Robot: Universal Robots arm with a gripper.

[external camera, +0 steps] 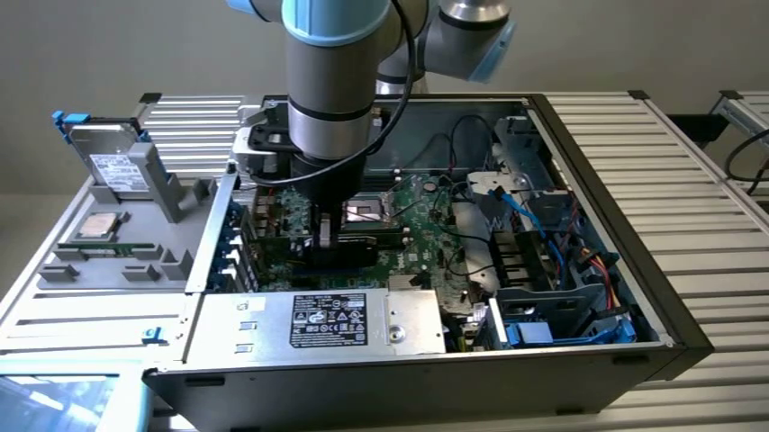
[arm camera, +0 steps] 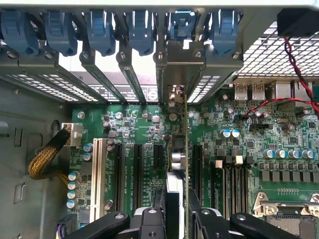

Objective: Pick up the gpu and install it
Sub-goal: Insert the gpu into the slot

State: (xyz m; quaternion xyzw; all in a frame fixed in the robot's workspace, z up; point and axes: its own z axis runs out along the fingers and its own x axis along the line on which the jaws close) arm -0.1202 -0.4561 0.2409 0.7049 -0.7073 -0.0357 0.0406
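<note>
Inside the open PC case (external camera: 601,180) my gripper (external camera: 327,236) reaches down over the large green motherboard (external camera: 415,216). It is shut on the gpu (external camera: 345,245), which stands on edge below it. In the wrist view the gpu (arm camera: 177,154) appears edge-on as a thin card between the black fingers (arm camera: 149,221). It runs across the motherboard (arm camera: 239,149) between two black expansion slots (arm camera: 137,164). Its silver bracket (arm camera: 178,59) lines up with an opening in the case's rear slot bay. I cannot tell whether the card's edge is seated in a slot.
Blue retention clips (arm camera: 99,30) line the rear bay. A yellow cable bundle (arm camera: 45,159) and the CPU socket (arm camera: 289,214) flank the slots. The power supply (external camera: 324,324) sits at the case rear, blue cables (external camera: 517,216) at the exterior view's right. A hard drive (external camera: 114,166) stands outside the case.
</note>
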